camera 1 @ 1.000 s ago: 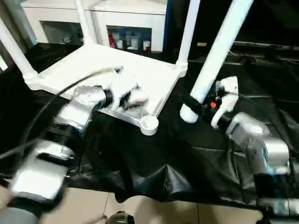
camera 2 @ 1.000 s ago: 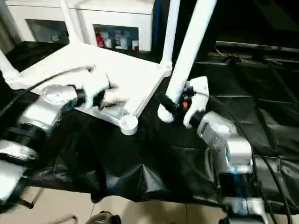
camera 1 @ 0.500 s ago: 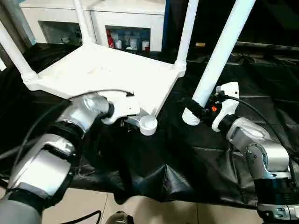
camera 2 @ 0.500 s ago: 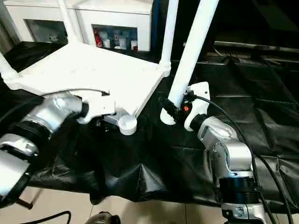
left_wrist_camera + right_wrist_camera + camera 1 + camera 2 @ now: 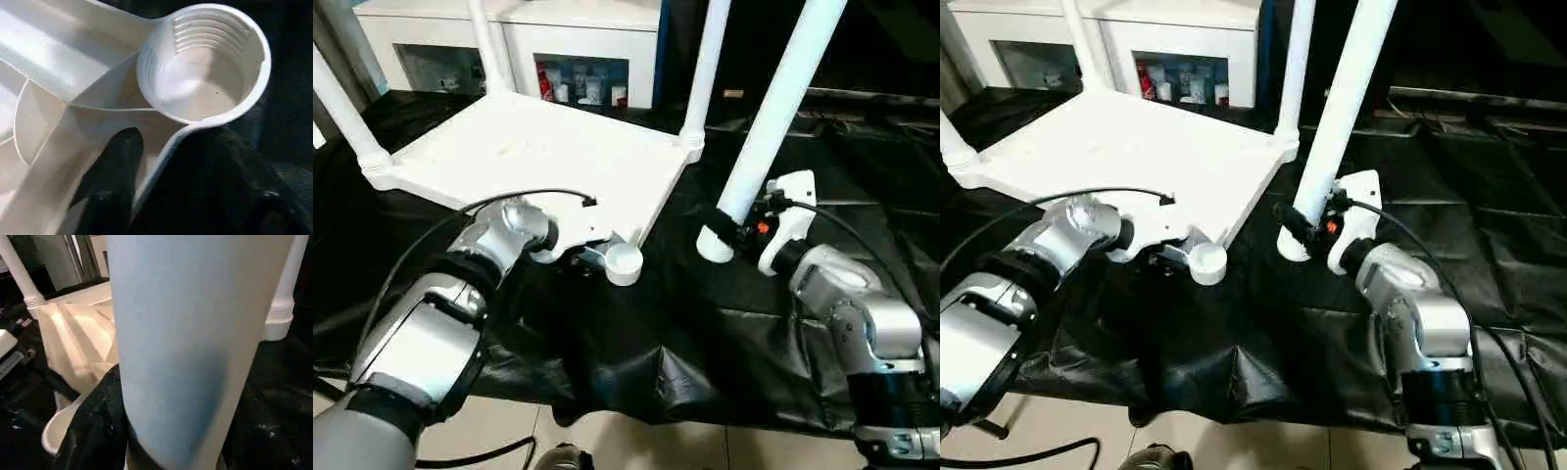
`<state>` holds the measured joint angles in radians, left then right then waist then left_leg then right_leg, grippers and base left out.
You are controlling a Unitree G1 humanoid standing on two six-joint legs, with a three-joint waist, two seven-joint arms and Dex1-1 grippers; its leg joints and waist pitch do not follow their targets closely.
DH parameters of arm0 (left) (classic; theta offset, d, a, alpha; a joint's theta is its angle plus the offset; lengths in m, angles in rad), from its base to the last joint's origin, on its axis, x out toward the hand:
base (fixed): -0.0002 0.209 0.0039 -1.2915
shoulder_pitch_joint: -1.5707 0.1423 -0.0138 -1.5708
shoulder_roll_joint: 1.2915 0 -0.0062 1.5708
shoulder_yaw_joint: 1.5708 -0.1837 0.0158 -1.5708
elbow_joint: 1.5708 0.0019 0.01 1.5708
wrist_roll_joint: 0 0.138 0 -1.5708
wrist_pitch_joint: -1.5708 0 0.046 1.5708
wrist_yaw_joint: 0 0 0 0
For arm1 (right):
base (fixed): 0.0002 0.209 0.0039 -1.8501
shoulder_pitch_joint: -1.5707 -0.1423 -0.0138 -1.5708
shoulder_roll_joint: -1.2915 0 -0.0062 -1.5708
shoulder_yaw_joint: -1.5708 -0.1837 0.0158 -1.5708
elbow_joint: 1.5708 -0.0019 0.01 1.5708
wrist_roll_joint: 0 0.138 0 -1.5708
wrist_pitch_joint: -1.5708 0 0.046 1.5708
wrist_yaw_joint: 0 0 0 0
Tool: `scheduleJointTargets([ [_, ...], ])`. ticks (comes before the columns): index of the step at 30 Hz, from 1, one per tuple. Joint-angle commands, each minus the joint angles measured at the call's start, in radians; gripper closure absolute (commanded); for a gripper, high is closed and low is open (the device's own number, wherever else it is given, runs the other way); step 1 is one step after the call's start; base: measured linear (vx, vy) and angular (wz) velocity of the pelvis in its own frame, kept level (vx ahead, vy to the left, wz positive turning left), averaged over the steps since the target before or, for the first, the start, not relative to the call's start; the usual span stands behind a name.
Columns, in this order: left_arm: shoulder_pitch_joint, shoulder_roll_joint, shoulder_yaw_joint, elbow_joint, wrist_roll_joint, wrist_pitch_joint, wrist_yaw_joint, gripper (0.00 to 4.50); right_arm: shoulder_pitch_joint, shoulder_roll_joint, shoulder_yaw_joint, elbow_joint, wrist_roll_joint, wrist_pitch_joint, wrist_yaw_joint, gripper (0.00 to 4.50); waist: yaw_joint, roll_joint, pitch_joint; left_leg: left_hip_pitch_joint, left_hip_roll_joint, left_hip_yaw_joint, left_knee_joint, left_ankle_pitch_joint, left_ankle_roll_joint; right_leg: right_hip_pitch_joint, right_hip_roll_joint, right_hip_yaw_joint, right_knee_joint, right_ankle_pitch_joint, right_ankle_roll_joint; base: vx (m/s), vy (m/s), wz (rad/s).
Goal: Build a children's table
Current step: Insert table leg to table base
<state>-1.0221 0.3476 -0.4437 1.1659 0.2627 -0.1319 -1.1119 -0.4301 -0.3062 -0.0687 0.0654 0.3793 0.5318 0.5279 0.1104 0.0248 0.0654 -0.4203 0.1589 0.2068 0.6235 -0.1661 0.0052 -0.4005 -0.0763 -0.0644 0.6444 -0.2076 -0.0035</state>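
Observation:
The children's table tabletop [image 5: 538, 157] lies upside down on the black-draped work table, with three white legs [image 5: 705, 59] standing up from its corner sockets. The near right socket [image 5: 625, 259] is empty, and its ribbed inside faces the left wrist camera [image 5: 205, 63]. My left gripper [image 5: 590, 257] is open at the rim just beside that socket. One finger [image 5: 110, 181] sits inside the rim and the other outside it. My right gripper [image 5: 736, 227] is shut on the lower end of the fourth leg [image 5: 773, 108], which is held tilted above the cloth to the right of the tabletop.
A white cabinet [image 5: 578, 39] with small items on its shelves stands behind the work table. The black drape [image 5: 685, 333] hangs over the near table edge, with pale floor [image 5: 607, 441] below. A black cable [image 5: 421, 245] arcs over my left forearm.
My left gripper has come down off the tabletop's top to its near edge beside the empty socket. The right gripper and its leg have stayed put.

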Motion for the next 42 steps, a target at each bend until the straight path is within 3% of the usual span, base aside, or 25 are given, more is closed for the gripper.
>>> scheduleJointTargets([
  [1,0.008,-0.009,0.009,0.016,-0.019,-0.017,-0.07,2.39,-0.026,-0.022,0.001,0.013,-0.011,-0.012,0.015,2.57,0.0,-0.011,-0.083,0.047,0.08,-0.043,-0.077,-0.181,0.0,0.042,-0.105,0.054,-0.078,-0.07,-0.258,0.0,0.0,0.0],
  [9,0.024,0.001,-0.031,-0.052,-0.017,0.017,-0.243,3.06,-0.025,-0.054,0.01,0.029,-0.022,-0.018,0.046,2.57,0.004,-0.006,-0.084,0.049,0.084,-0.044,-0.079,-0.189,-0.003,0.042,-0.105,0.053,-0.075,-0.051,-0.272,0.0,0.0,0.0],
  [11,0.036,0.002,-0.047,-0.066,-0.003,0.038,-0.265,3.26,-0.018,-0.057,0.013,0.031,-0.029,-0.02,0.045,2.57,0.005,0.006,-0.082,0.049,0.084,-0.045,-0.08,-0.209,-0.013,0.041,-0.106,0.054,-0.076,-0.066,-0.274,0.0,0.0,0.0],
  [12,0.036,0.002,-0.047,-0.066,-0.003,0.038,-0.265,3.34,-0.018,-0.057,0.013,0.031,-0.029,-0.02,0.045,2.57,0.003,0.0,-0.081,0.049,0.083,-0.045,-0.081,-0.223,-0.017,0.041,-0.106,0.054,-0.079,-0.076,-0.274,0.0,0.0,0.0],
  [14,0.045,-0.009,-0.049,-0.061,0.007,0.061,-0.242,3.49,-0.008,-0.051,0.014,0.031,-0.033,-0.021,0.036,2.57,0.004,0.006,-0.081,0.049,0.083,-0.046,-0.081,-0.231,-0.022,0.043,-0.108,0.055,-0.079,-0.084,-0.276,0.0,0.0,0.0],
  [15,0.067,-0.047,-0.04,-0.049,0.018,0.112,-0.158,3.66,0.024,-0.028,0.02,0.023,-0.039,-0.019,0.009,2.57,0.003,0.015,-0.08,0.052,0.086,-0.049,-0.084,-0.258,-0.033,0.04,-0.106,0.055,-0.083,-0.104,-0.273,0.0,0.0,0.0],
  [17,0.081,-0.087,-0.011,-0.042,0.003,0.162,-0.081,3.73,0.043,-0.007,0.019,0.022,-0.04,-0.016,-0.019,2.57,-0.001,0.006,-0.074,0.054,0.084,-0.049,-0.088,-0.3,-0.037,0.042,-0.106,0.054,-0.09,-0.146,-0.275,0.0,0.0,0.0],
  [18,0.081,-0.087,-0.011,-0.042,0.003,0.162,-0.081,3.73,0.043,-0.007,0.019,0.022,-0.04,-0.016,-0.019,2.57,-0.001,0.011,-0.065,0.063,0.083,-0.05,-0.09,-0.352,-0.042,0.038,-0.11,0.055,-0.103,-0.235,-0.266,0.0,0.0,0.0],
  [19,0.085,-0.105,0.008,-0.043,-0.011,0.186,-0.042,3.73,0.05,0.003,0.017,0.019,-0.041,-0.013,-0.032,2.57,-0.002,0.013,-0.067,0.071,0.081,-0.055,-0.089,-0.39,-0.052,0.043,-0.116,0.056,-0.112,-0.337,-0.244,0.0,0.0,0.0],
  [21,0.087,-0.128,0.036,-0.042,-0.035,0.227,0.003,3.84,0.054,0.014,0.012,0.018,-0.04,-0.008,-0.051,2.57,-0.004,0.016,-0.072,0.064,0.084,-0.059,-0.092,-0.364,-0.054,0.046,-0.116,0.056,-0.112,-0.35,-0.221,0.0,0.0,0.0],
  [24,0.09,-0.188,0.122,-0.035,-0.101,0.294,0.16,3.96,0.07,0.043,-0.007,0.016,-0.046,0.003,-0.102,2.57,-0.017,0.019,-0.074,0.06,0.081,-0.059,-0.096,-0.363,-0.055,0.045,-0.109,0.052,-0.109,-0.306,-0.219,0.0,0.0,0.0],
  [27,0.099,-0.207,0.153,-0.045,-0.118,0.264,0.209,4.01,0.077,0.055,-0.019,0.018,-0.053,0.004,-0.13,2.57,-0.026,0.016,-0.081,0.043,0.076,-0.059,-0.094,-0.289,-0.018,0.057,-0.108,0.05,-0.106,-0.216,-0.223,0.0,0.0,0.0],
  [28,0.111,-0.211,0.159,-0.058,-0.114,0.219,0.225,4.07,0.083,0.06,-0.026,0.019,-0.057,0.003,-0.15,2.57,-0.027,0.015,-0.084,0.043,0.074,-0.056,-0.09,-0.258,-0.001,0.055,-0.104,0.05,-0.105,-0.172,-0.226,0.0,0.0,0.0],
  [31,0.139,-0.207,0.154,-0.084,-0.097,0.107,0.244,4.24,0.091,0.06,-0.032,0.017,-0.059,0.0,-0.17,2.57,-0.032,0.011,-0.083,0.044,0.07,-0.05,-0.085,-0.234,0.029,0.055,-0.103,0.049,-0.11,-0.163,-0.23,0.0,0.0,0.0],
  [32,0.139,-0.207,0.154,-0.084,-0.097,0.107,0.244,4.3,0.091,0.06,-0.032,0.017,-0.059,0.0,-0.17,2.57,-0.032,0.013,-0.083,0.044,0.071,-0.05,-0.086,-0.23,0.033,0.055,-0.103,0.049,-0.111,-0.167,-0.228,0.0,0.0,0.0],
  [36,0.203,-0.18,0.131,-0.14,-0.094,-0.091,0.186,4.49,0.097,0.061,-0.036,-0.001,-0.055,0.01,-0.182,2.57,-0.035,0.011,-0.086,0.045,0.077,-0.049,-0.091,-0.2,0.046,0.054,-0.098,0.047,-0.106,-0.123,-0.228,0.0,0.0,0.0],
  [38,0.218,-0.17,0.123,-0.151,-0.09,-0.127,0.185,4.5,0.1,0.062,-0.036,-0.006,-0.055,0.013,-0.184,2.57,-0.034,0.016,-0.089,0.05,0.08,-0.047,-0.091,-0.19,0.049,0.051,-0.097,0.047,-0.102,-0.087,-0.236,0.0,0.0,0.0],
  [39,0.222,-0.167,0.121,-0.152,-0.089,-0.137,0.184,4.5,0.101,0.062,-0.036,-0.007,-0.055,0.013,-0.184,2.57,-0.031,0.012,-0.089,0.051,0.081,-0.047,-0.091,-0.188,0.049,0.051,-0.098,0.047,-0.099,-0.074,-0.24,0.0,0.0,0.0],
  [41,0.238,-0.161,0.14,-0.161,-0.112,-0.145,0.162,4.04,0.102,0.062,-0.032,-0.012,-0.053,0.018,-0.179,2.57,-0.026,0.001,-0.085,0.052,0.082,-0.043,-0.093,-0.192,0.047,0.049,-0.101,0.048,-0.101,-0.096,-0.238,0.0,0.0,0.0],
  [42,0.24,-0.161,0.145,-0.163,-0.118,-0.142,0.158,3.93,0.102,0.061,-0.031,-0.012,-0.053,0.019,-0.178,2.57,-0.021,0.008,-0.084,0.054,0.082,-0.043,-0.094,-0.195,0.039,0.047,-0.102,0.049,-0.102,-0.117,-0.233,0.0,0.0,0.0],
])
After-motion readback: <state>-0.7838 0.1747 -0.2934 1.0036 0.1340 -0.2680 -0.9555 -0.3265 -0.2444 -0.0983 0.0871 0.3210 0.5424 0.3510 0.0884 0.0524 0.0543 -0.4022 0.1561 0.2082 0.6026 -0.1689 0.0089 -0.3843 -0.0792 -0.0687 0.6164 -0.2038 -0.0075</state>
